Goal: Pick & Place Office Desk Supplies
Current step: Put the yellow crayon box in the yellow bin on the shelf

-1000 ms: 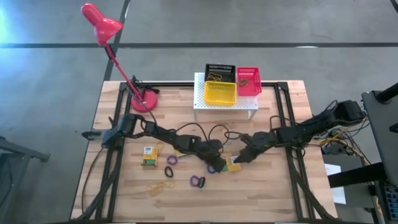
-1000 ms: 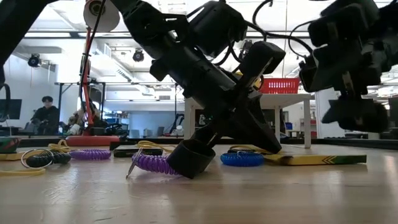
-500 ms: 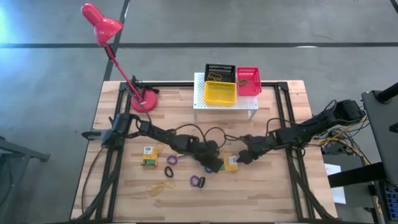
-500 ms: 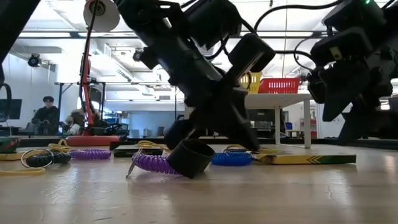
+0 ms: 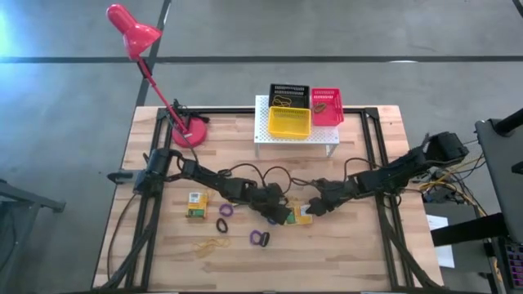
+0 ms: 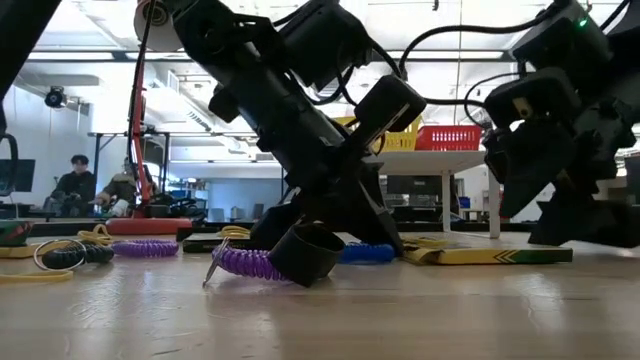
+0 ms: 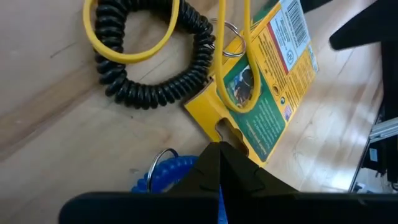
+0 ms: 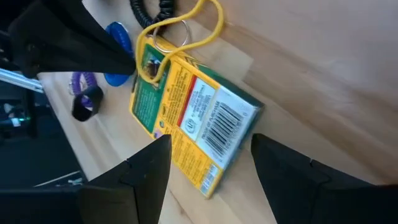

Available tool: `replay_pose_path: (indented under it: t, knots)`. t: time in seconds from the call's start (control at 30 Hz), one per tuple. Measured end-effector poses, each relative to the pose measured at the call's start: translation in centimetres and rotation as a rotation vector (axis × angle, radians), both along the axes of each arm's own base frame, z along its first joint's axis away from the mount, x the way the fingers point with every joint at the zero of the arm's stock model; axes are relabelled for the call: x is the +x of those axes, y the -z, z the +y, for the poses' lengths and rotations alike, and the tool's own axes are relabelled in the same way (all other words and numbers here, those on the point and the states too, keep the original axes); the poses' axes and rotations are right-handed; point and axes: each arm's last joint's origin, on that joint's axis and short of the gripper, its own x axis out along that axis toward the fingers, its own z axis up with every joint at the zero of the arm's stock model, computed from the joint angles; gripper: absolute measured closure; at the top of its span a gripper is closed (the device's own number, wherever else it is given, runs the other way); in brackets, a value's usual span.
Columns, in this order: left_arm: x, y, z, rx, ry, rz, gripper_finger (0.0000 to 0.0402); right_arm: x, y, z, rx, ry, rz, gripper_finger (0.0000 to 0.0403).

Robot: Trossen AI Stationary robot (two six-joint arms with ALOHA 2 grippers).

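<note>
My left gripper (image 5: 278,212) reaches low to mid-table and is shut on a card box's hanging tab, over a blue coil ring (image 7: 163,178). Just beyond it lie a black coil ring (image 7: 155,74) and the yellow-green card box (image 7: 267,93), flat on the wood, with thin yellow rubber bands (image 7: 231,74) draped over both. My right gripper (image 5: 315,207) is open. Its fingers (image 8: 146,168) stand on either side of the box's barcode end (image 8: 217,134); I cannot tell whether they touch it. A second card box (image 5: 194,204) and purple rings (image 5: 225,216) lie further left. My left gripper pinches the box's hanging tab between its two shut fingers, slanting down from the table's left. The blue coil (image 6: 365,252) ring sticks out beside the fingertips and lies on the table.
A white perforated stand (image 5: 265,131) at the far edge carries black (image 5: 288,95), yellow (image 5: 289,122) and red (image 5: 327,106) trays. A red desk lamp (image 5: 186,131) stands far left. Another purple ring (image 5: 260,238) and loose yellow bands (image 5: 211,243) lie toward the near edge.
My right gripper has come down over the card box. My left gripper has drawn back slightly toward the left, and the blue ring has slid left along the table with it.
</note>
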Motion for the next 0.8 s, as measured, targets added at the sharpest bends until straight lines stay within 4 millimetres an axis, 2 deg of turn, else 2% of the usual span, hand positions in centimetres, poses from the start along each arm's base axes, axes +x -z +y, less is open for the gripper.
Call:
replay_pose_path:
  t: [0.37,0.57,0.8]
  knots:
    - [-0.2,-1.5,-0.4,-0.096,-0.019,-0.011,0.0398,0.2,0.7,0.8,0.009,-0.018,0.002,0.0179]
    - [0.1,-0.1,-0.5,-0.097,-0.032,-0.007,0.0398,0.3,0.6,0.9,0.016,-0.018,-0.017,0.0179]
    - [0.3,0.5,-0.5,-0.085,-0.050,0.001,0.0398,0.5,0.1,0.9,0.039,-0.021,-0.065,0.0179]
